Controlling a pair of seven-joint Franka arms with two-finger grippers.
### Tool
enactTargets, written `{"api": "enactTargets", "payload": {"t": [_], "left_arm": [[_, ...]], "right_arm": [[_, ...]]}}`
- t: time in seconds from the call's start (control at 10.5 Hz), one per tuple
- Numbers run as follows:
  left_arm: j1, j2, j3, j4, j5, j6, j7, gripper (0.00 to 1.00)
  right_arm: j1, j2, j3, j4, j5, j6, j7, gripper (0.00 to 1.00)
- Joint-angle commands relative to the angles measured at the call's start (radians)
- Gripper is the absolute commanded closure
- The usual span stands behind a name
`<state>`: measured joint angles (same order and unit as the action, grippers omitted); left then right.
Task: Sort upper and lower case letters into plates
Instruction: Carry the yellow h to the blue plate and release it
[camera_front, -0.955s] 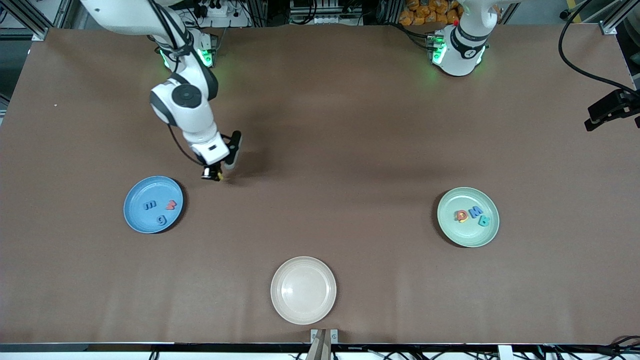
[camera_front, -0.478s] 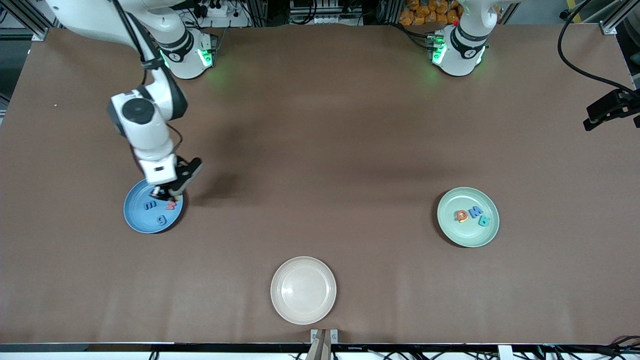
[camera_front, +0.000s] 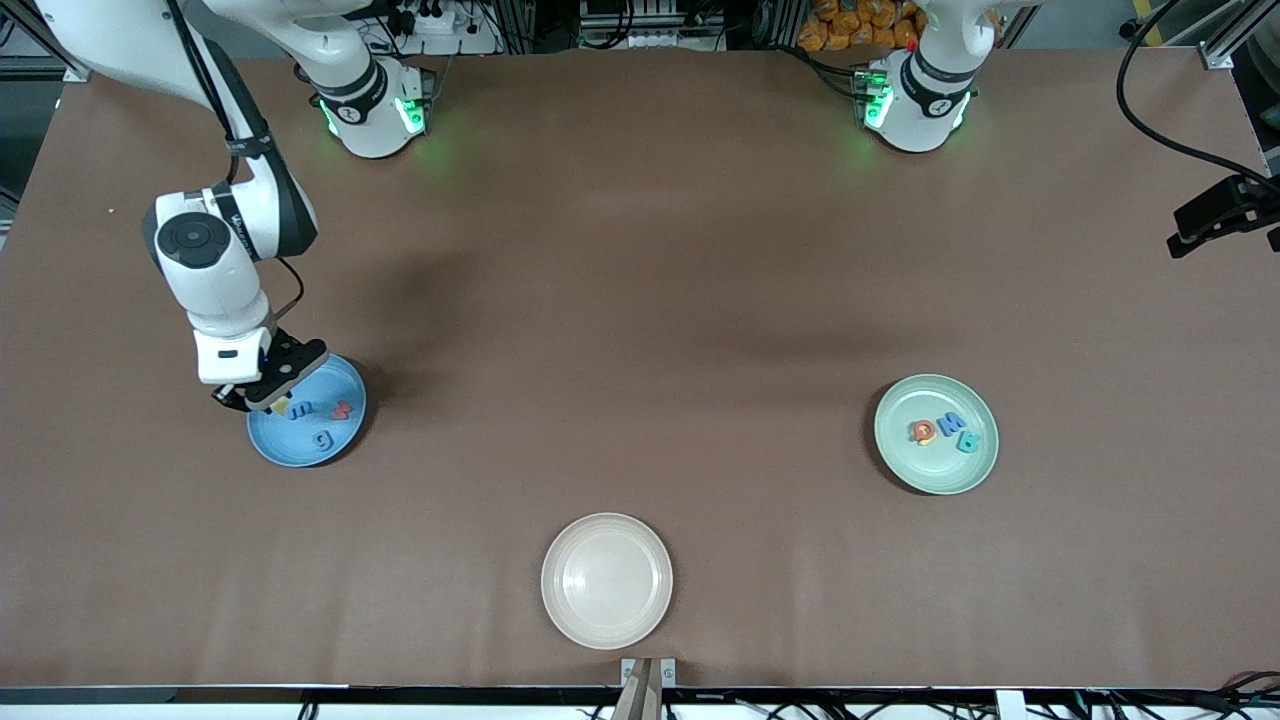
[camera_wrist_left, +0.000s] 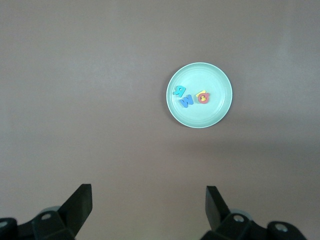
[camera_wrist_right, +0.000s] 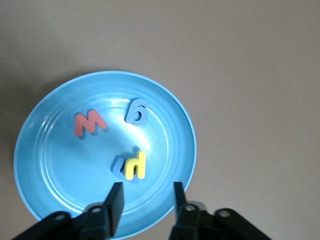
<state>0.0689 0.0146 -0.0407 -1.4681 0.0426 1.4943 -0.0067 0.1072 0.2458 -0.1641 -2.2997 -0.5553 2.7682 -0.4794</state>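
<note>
Now the right tool (camera_front: 262, 398), fingers apart and empty, hovers over the blue plate (camera_front: 340, 440) at its 10 o'clock rim; yellow letter (camera_wrist_right: 136, 165) is still falling toward it, so this drop isn't done yet. Left tool (camera_wrist_left: 148, 207) waits wide open, high over the surface with the mint plate (camera_front: 900, 455) below. Next: retract, check for loose letters.

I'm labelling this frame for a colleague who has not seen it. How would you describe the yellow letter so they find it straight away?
Start at the blue plate toward the right arm's end of the table, under the open right end effector. Three letters lie in it; the yellow letter is still in the air above them. It is the only yellow one there; the others are a red letter and two blue.
</note>
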Motion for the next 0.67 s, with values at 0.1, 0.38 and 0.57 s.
{"api": "enactTargets", "payload": {"t": [0.1, 0.38, 0.57], "left_arm": [[0.002, -0.008, -0.004, 0.006, -0.006, -0.019, -0.001, 0.00], [-0.006, -0.016, -0.080, 0.000, -0.013, -0.019, -0.015, 0.00], [-0.001, -0.016, -0.114, -0.009, -0.009, -0.019, -0.030, 0.00]], "right_arm": [[-0.003, -0.013, 0.011, 0.016, -0.014, -0.002, 0.154, 0.00], [0.002, -0.052, 0.014, 0.054, 0.024, -0.072, 0.260, 0.00], [0.006, -0.072, 0.029, 0.141, 0.226, -0.284, 0.268, 0.00]]}}
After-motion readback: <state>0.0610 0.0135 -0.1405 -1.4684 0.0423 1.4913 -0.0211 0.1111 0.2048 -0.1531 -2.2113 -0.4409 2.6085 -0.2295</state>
